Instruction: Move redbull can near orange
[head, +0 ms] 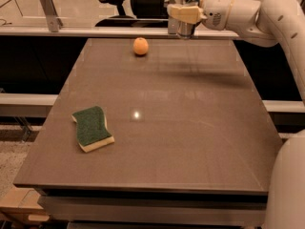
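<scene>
While hanging above the worktop's (181, 128) far edge, gripper (186, 14) pinches redbull can (185, 30) upright; orange (140, 46) sits apart, near that edge toward the far-left corner.

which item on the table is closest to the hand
The small round orange fruit at the far edge; the hand, holding the slim silver-and-blue can, hovers beside it, while the green-and-yellow sponge lies toward the front.

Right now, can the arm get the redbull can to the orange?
Probably yes: the end effector holds the redbull can above the table's far edge, with nothing between it and the orange.
</scene>
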Controlling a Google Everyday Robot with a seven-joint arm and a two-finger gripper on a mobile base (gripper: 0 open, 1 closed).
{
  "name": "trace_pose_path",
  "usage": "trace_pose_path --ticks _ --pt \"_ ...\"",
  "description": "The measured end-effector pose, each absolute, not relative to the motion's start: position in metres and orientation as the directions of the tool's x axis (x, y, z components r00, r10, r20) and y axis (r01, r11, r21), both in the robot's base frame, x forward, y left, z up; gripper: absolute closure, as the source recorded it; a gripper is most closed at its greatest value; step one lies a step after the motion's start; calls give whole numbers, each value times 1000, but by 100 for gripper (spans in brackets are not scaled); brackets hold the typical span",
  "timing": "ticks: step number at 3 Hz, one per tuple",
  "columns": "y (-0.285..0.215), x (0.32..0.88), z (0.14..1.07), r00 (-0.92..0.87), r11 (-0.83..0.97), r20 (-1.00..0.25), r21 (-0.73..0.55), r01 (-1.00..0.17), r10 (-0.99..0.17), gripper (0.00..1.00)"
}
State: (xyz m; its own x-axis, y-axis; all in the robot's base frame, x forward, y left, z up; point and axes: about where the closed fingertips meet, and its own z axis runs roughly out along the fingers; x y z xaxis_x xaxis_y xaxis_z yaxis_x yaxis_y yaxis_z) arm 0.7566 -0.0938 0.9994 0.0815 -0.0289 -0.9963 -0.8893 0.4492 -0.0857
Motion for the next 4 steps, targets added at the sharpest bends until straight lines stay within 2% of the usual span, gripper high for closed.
trace_pose_path --ticks 4 --pt "-56 804 955 20 474 -1000 -14 -880 9 100"
